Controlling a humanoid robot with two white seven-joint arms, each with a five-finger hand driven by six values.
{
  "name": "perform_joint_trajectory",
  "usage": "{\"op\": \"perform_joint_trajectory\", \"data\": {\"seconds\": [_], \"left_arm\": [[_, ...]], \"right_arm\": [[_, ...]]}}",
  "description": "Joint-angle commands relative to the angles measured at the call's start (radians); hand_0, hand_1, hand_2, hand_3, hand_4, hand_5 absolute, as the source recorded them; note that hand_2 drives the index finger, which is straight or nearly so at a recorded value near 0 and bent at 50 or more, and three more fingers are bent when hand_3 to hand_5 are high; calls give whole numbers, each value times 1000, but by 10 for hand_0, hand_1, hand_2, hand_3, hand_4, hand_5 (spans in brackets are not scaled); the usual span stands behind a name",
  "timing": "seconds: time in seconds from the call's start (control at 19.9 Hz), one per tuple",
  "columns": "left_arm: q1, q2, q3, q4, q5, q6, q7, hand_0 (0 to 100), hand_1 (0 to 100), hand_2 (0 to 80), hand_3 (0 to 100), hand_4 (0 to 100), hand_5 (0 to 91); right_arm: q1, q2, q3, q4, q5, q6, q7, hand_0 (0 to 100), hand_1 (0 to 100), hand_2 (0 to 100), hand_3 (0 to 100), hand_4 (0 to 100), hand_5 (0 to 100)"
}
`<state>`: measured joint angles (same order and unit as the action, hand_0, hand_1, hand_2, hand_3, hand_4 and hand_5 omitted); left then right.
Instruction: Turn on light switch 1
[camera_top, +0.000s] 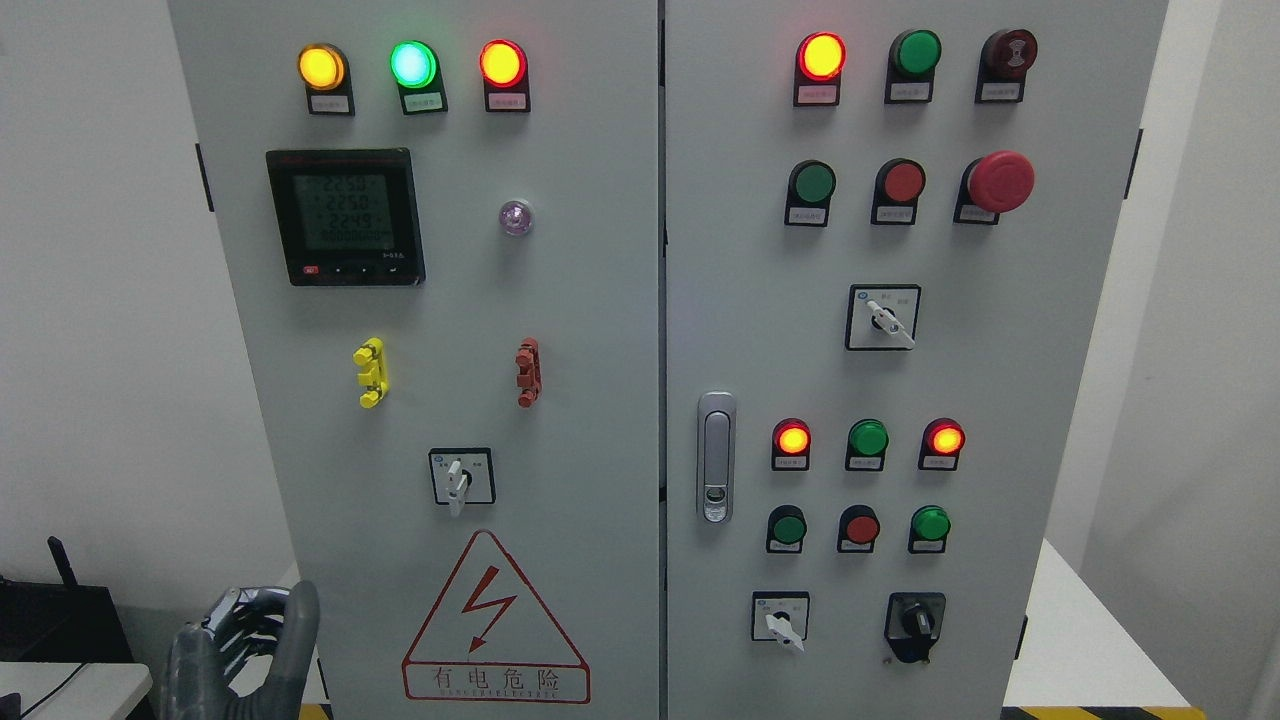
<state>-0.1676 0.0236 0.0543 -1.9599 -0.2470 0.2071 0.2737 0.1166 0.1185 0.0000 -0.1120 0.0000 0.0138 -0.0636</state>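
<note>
Barely started, by the look of it. Grey robot left hand (240, 650) low in the bottom left corner, fingers curled toward the thumb, holding nothing, well apart from every knob on the tall grey metal cabinet (600, 300). Right hand out of sight. Hard to tell which is light switch 1; tiny labels too blurry to read. Maybe the small white turn knob (457, 480) above the red lightning warning triangle (495, 620) reading "有电危险". Black meter screen (345, 215) showing "2250".
</note>
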Motion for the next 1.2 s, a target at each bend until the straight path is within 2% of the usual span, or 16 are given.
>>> {"op": "perform_joint_trajectory", "data": {"seconds": [0.0,0.35,0.55,0.85,1.0,1.15], "left_arm": [[-32,-60,-117,-4,-97,29,22,228,411,574,711,766,662],[-107,-85,-148,1,-103,132,64,217,435,588,723,772,672],[-110,-85,-177,4,-103,160,102,214,443,588,724,774,674],[-110,-86,-194,12,-103,187,114,210,460,583,727,774,675],[-116,-86,-205,18,-100,229,154,201,465,574,725,773,675],[-132,-93,-205,35,-100,241,156,193,472,568,721,773,672]], "right_arm": [[0,1,17,0,-25,0,-1,120,389,0,0,0,0],[0,0,17,0,-25,0,-1,120,389,0,0,0,0],[0,0,17,0,-25,0,-1,120,389,0,0,0,0],[0,1,17,0,-25,0,-1,120,389,0,0,0,0],[0,0,17,0,-25,0,-1,120,389,0,0,0,0],[0,1,17,0,-25,0,-1,120,389,0,0,0,0]]}}
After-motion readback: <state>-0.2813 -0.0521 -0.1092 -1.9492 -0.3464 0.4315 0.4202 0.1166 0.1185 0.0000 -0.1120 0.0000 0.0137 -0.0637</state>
